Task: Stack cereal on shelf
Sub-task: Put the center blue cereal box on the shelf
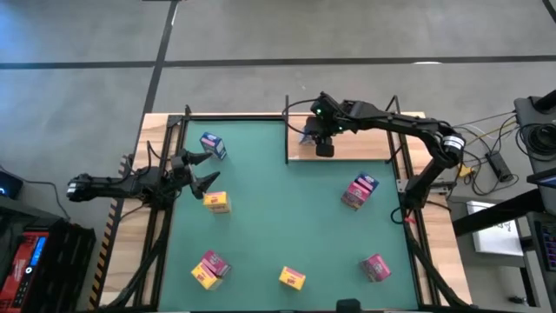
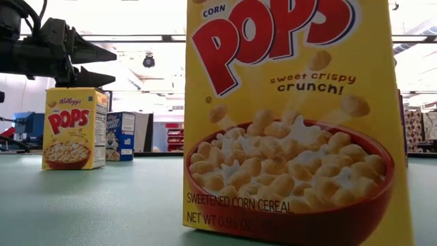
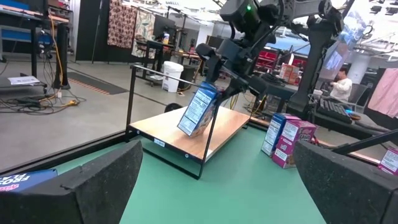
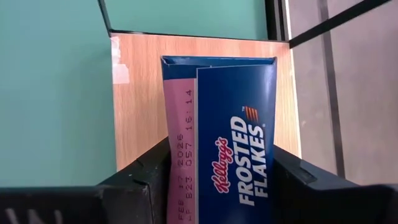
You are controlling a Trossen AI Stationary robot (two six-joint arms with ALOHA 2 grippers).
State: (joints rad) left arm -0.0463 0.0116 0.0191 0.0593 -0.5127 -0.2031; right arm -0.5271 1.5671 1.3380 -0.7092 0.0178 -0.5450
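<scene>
The shelf (image 1: 356, 148), a light-wood board with thin black posts, sits at the far edge of the green mat. Over its left part my right gripper (image 1: 320, 139) is shut on a blue Frosted Flakes cereal box (image 3: 199, 111), which stands tilted on or just above the board (image 3: 231, 127). My left gripper (image 1: 211, 168) stands open at the table's left edge, level and touching nothing, between a blue box (image 1: 213, 145) and a yellow box (image 1: 217, 202). More cereal boxes stand about the mat. My right gripper pinches the blue box between its two fingers (image 4: 149, 177), one on each of two opposite sides near the box's upper end (image 4: 249, 180). The fingers slant down from the table's right. The box tilts below them; its lower end (image 3: 189, 132) is at the board, touching or not I cannot tell.
Boxes on the mat: a pink and a blue one together (image 1: 360, 190), a pink one (image 1: 375, 267), a yellow one (image 1: 292, 277) and a pink-yellow one (image 1: 209, 268) near the front edge. The low view is mostly filled by a yellow Corn Pops box (image 2: 293, 123). The shelf's right part is bare wood.
</scene>
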